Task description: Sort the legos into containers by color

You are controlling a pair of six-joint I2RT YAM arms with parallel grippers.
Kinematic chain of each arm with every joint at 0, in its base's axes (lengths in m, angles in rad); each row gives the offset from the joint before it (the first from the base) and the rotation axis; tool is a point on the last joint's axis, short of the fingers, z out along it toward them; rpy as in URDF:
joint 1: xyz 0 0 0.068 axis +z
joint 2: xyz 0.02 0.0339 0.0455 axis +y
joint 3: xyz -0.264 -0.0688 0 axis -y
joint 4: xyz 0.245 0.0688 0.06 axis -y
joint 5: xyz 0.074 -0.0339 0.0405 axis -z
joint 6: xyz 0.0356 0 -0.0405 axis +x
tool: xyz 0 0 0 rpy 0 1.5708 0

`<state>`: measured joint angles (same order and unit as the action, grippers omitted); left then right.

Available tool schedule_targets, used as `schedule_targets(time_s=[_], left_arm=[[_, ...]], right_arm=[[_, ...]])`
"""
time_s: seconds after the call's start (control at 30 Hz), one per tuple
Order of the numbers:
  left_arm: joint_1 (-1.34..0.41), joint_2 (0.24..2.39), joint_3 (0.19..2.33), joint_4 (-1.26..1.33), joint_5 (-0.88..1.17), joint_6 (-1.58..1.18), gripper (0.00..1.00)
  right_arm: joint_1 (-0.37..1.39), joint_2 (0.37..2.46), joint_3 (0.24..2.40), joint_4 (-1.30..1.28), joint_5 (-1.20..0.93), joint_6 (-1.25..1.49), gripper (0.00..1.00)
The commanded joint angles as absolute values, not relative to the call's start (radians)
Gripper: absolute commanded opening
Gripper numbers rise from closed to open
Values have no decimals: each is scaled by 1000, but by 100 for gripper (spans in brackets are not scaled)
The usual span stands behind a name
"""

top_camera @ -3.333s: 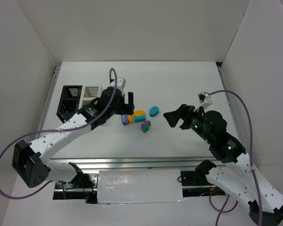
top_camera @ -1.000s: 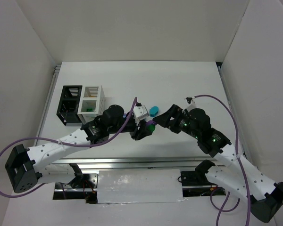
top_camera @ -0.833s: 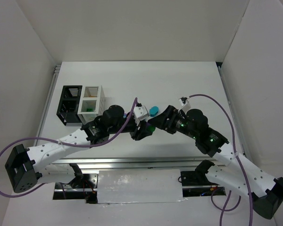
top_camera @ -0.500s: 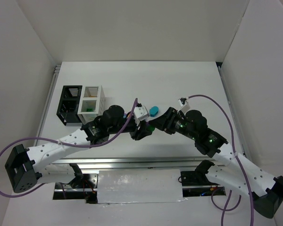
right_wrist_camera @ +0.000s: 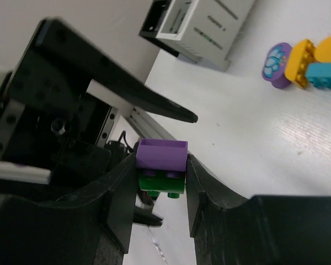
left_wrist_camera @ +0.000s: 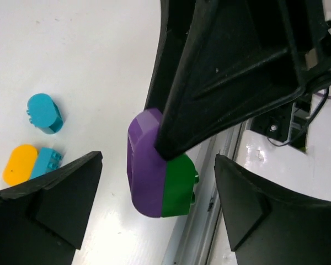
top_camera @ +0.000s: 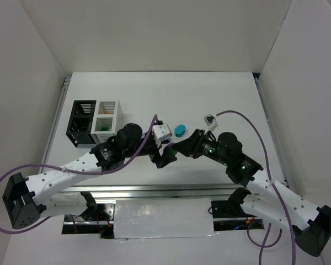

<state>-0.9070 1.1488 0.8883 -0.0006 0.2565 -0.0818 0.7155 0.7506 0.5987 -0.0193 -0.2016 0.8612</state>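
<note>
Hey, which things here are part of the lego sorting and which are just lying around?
Job: purple-and-green brick stack (in right gripper), teal brick, yellow-and-teal pair, purple round piece, green piece in white container, black container, white container.
Not job: purple cables, white panel at near edge.

containers 2, left of frame: black container, white container | legos counted 8 | purple 2: stacked purple brick, round purple brick | green 2: stacked green brick, green piece in white container | teal 2: loose teal brick, joined teal brick | yellow-orange 2: yellow brick, rounded orange brick | hands 2: left hand, right hand
</note>
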Motion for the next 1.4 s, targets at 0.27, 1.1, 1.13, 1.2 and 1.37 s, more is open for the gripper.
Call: schedule_targets(time_s=[0.27, 1.1, 1.13, 1.2, 1.37], left_arm=[[-913, 1057, 1072, -127, 343, -221, 100], [-917, 1117, 1088, -71, 732, -334, 67], [-917, 1115, 1086, -66, 727, -337, 60], [-919, 1103, 1081, -52, 729, -341, 45], [-919, 1089, 1083, -49, 735, -337, 63]], right_arm=[[560, 606, 552, 262, -650, 508, 0], [514, 676, 660, 451, -1121, 583, 0], [514, 678, 655, 457, -1121, 589, 0], [515, 686, 650, 451, -1118, 583, 0], [523, 699, 664, 379, -1112, 537, 0]])
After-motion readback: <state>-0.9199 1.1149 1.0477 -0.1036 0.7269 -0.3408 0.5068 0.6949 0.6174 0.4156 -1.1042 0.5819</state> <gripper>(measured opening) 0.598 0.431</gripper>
